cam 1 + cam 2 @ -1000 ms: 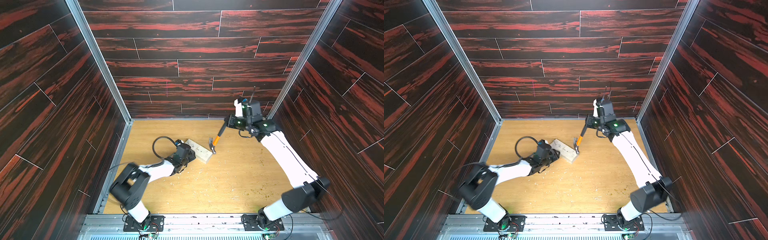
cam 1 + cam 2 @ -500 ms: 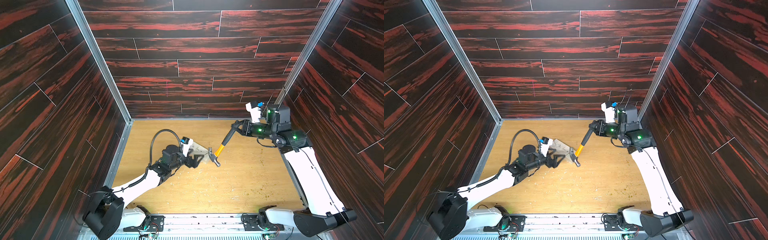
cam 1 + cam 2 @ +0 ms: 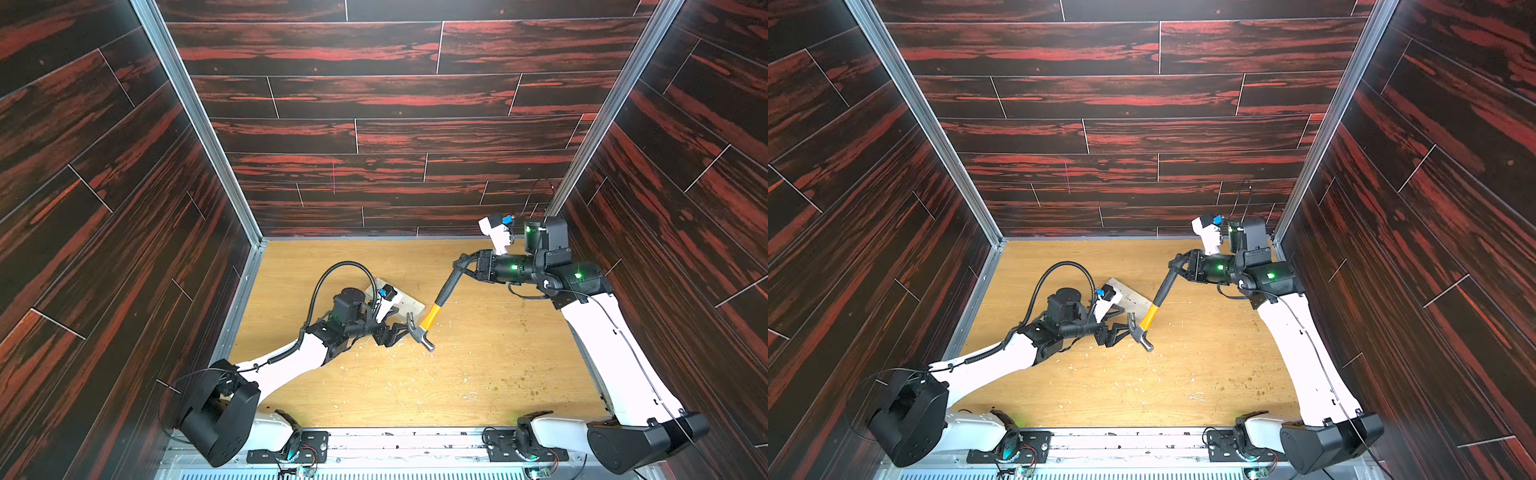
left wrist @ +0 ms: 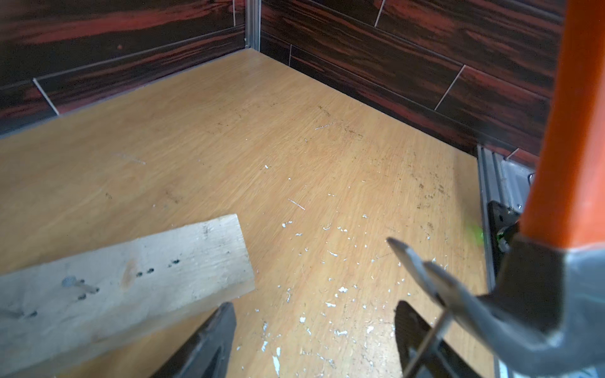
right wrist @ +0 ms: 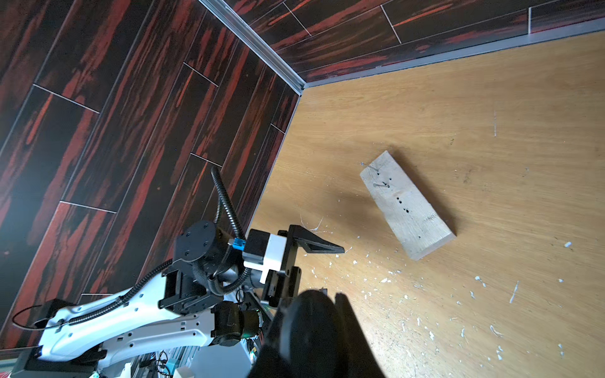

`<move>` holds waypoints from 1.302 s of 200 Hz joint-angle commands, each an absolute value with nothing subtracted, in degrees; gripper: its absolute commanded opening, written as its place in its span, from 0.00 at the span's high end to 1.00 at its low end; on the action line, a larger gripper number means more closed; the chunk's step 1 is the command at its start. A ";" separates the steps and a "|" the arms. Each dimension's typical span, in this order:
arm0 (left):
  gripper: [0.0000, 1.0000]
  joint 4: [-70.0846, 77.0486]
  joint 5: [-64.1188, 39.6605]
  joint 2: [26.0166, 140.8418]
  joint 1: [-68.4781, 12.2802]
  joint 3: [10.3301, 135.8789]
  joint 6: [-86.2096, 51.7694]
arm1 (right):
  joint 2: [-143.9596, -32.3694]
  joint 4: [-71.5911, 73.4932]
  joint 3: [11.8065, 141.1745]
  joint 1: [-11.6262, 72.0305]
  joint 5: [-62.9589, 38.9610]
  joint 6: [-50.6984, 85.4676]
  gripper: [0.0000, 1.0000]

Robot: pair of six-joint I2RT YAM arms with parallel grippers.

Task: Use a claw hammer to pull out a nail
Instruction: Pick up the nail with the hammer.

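My right gripper point(image 3: 463, 266) is shut on the black handle of the claw hammer point(image 3: 430, 318), near its end. The hammer slopes down to its steel head point(image 3: 1138, 331), well above the floor off the near end of the pale wood block point(image 3: 412, 307). In the left wrist view a thin nail point(image 4: 429, 337) sits caught in the claw's fork point(image 4: 422, 278). My left gripper point(image 3: 401, 332) is open right beside the claw, holding nothing; the caught nail crosses in front of one finger point(image 4: 412, 330). A second, bent nail point(image 5: 379, 185) lies in the block point(image 5: 406, 209).
Dark red-streaked walls enclose the tan floor point(image 3: 478, 357) on three sides. White chips and splinters point(image 4: 340, 289) litter the floor near the hammer head. The block point(image 4: 131, 281) shows several empty nail holes. Metal rails point(image 3: 374, 440) run along the front edge.
The hammer head has swung off the block toward the front, with the right arm drawn back the same way. My left gripper has let go of the block, opened, and moved beside the claw.
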State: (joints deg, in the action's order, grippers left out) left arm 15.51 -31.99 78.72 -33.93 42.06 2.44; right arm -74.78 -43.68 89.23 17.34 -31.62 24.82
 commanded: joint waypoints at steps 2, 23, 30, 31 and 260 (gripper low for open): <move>0.34 13.07 -34.05 78.31 -34.10 43.22 5.51 | -74.34 -40.96 89.99 17.25 -35.77 27.20 1.00; 0.46 13.05 -33.96 77.63 -34.10 42.95 5.41 | -74.98 -41.17 90.08 17.23 -35.54 27.20 1.00; 0.53 13.24 -34.10 77.42 -34.10 42.83 5.28 | -75.14 -41.37 90.16 17.23 -34.95 27.08 1.00; 0.54 13.30 -34.10 77.38 -34.10 42.81 5.24 | -75.19 -41.38 90.12 17.23 -34.92 27.08 1.00; 1.00 -2.04 15.58 86.95 -22.15 49.36 -22.44 | -74.69 -36.52 81.06 20.48 -21.41 28.60 1.00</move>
